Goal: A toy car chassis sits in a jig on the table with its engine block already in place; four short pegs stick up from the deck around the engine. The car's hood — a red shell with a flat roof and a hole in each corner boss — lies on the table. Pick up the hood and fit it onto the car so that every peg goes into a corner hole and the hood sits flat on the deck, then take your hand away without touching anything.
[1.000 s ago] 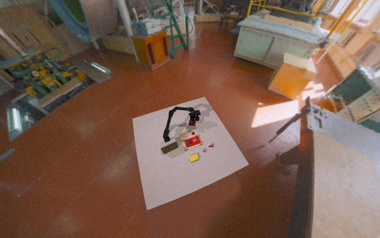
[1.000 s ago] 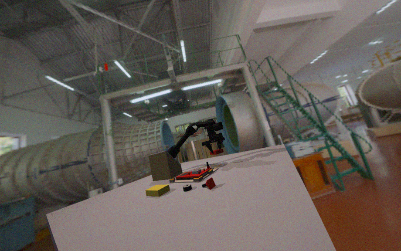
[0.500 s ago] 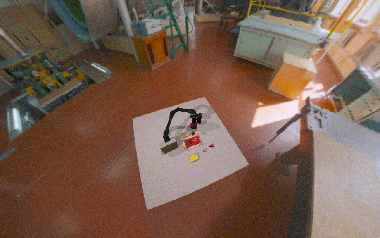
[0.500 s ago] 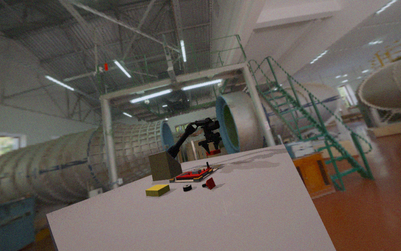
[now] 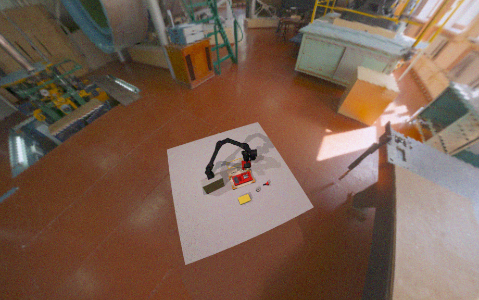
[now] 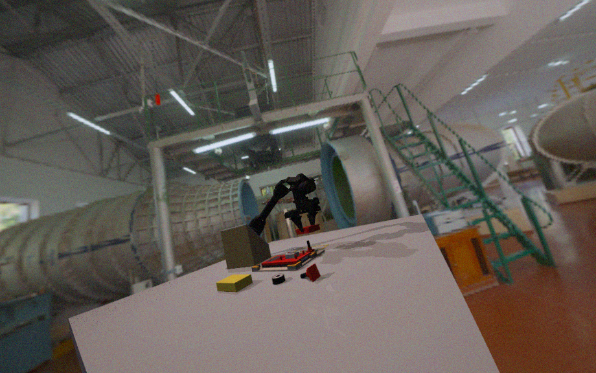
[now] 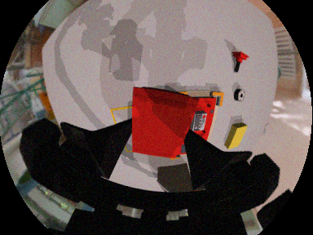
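Observation:
My gripper [image 5: 246, 163] [image 6: 307, 226] [image 7: 160, 126] is shut on the red hood [image 5: 243, 164] [image 6: 308, 229] [image 7: 156, 108], with one finger at each side. The hood hangs in the air, roof toward the wrist camera. The red chassis [image 5: 242, 179] [image 6: 276, 262] [image 7: 210, 106] sits in the pale jig with orange corners. Its grey engine block [image 5: 245, 175] [image 6: 291, 254] [image 7: 199, 121] shows on the deck. In the wrist view the hood covers much of the chassis and jig. Some dark pegs show beside the engine; the others are hidden.
A yellow block [image 5: 244, 199] [image 6: 234, 283] [image 7: 236, 135], a small black wheel [image 5: 257, 188] [image 6: 278, 278] [image 7: 240, 95] and a red piece with a black stem [image 6: 312, 272] [image 7: 240, 55] lie beyond the jig. An olive block [image 5: 214, 185] [image 6: 241, 248] [image 7: 175, 177] stands by the arm's base. A dark post [image 6: 308, 245] rises at the jig's end.

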`<action>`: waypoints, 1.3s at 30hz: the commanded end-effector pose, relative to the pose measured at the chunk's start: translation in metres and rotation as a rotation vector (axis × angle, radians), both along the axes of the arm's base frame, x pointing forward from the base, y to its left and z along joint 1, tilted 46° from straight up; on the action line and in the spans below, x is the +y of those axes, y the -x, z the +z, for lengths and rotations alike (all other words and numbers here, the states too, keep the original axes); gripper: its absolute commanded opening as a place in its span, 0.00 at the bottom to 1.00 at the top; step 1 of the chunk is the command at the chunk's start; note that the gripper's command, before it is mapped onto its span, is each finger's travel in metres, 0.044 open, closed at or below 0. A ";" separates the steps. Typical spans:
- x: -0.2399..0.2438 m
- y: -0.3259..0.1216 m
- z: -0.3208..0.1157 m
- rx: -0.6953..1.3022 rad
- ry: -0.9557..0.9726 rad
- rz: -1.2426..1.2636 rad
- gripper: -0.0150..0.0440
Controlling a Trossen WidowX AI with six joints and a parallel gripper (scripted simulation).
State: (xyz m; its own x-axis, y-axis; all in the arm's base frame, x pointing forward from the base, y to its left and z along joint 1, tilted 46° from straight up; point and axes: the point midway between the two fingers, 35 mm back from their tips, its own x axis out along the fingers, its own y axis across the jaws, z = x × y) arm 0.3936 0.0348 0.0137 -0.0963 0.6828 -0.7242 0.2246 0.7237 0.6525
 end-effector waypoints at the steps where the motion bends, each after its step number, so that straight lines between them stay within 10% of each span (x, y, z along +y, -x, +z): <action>1: -0.015 0.006 -0.015 -0.024 -0.003 0.034 0.25; 39: -0.039 0.044 -0.107 -0.158 -0.046 0.182 0.25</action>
